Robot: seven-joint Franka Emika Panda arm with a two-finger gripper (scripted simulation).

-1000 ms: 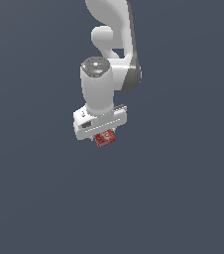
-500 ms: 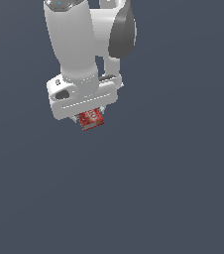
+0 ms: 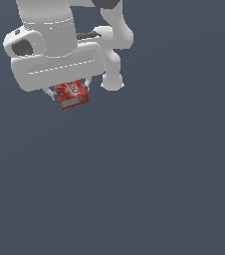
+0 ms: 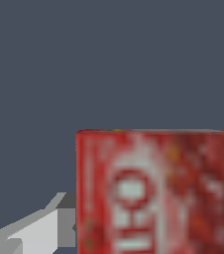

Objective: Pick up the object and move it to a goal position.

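Observation:
The object is a small red box (image 3: 71, 94) with white lettering and a pale grey side panel. It hangs tilted between the fingers of my gripper (image 3: 69, 93), which is shut on it, high above the dark floor at the upper part of the exterior view's left. The white hand covers the box's top. In the wrist view the red box (image 4: 156, 191) fills the near part of the picture, with one grey finger (image 4: 39, 229) beside it.
The white arm (image 3: 112, 45) links rise behind the hand in the exterior view. The flat dark grey floor (image 3: 149, 184) fills everything else in both views.
The arm has carried the box upward and toward the exterior view's left, closer to the camera, so hand and box look larger. The grip on the box is unchanged.

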